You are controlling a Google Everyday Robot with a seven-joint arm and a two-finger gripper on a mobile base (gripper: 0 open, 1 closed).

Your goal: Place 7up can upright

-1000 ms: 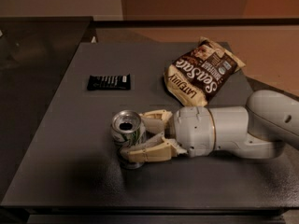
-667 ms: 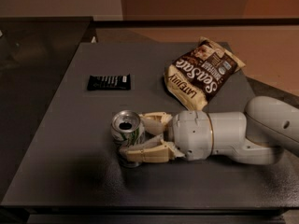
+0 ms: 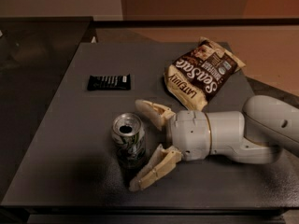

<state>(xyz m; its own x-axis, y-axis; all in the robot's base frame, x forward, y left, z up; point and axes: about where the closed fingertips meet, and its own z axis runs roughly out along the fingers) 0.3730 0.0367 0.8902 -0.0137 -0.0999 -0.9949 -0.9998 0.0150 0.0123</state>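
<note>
Fingers point(image 3: 152, 111) of the gripper point(image 3: 135, 144) are sitting spread wide to either side of the 7up can point(image 3: 128, 141), which is standing upright near the front edge of the table point(image 3: 70, 125), so only backing away is looking left.

Only one camera here. It's sitting up high, looking steeply down at the dark worktop point(image 3: 70, 125) from its near edge, pretty close in. The gripper point(image 3: 137, 144) is showing low-centre in frame, jaws spread, arm entering from the right.
</note>
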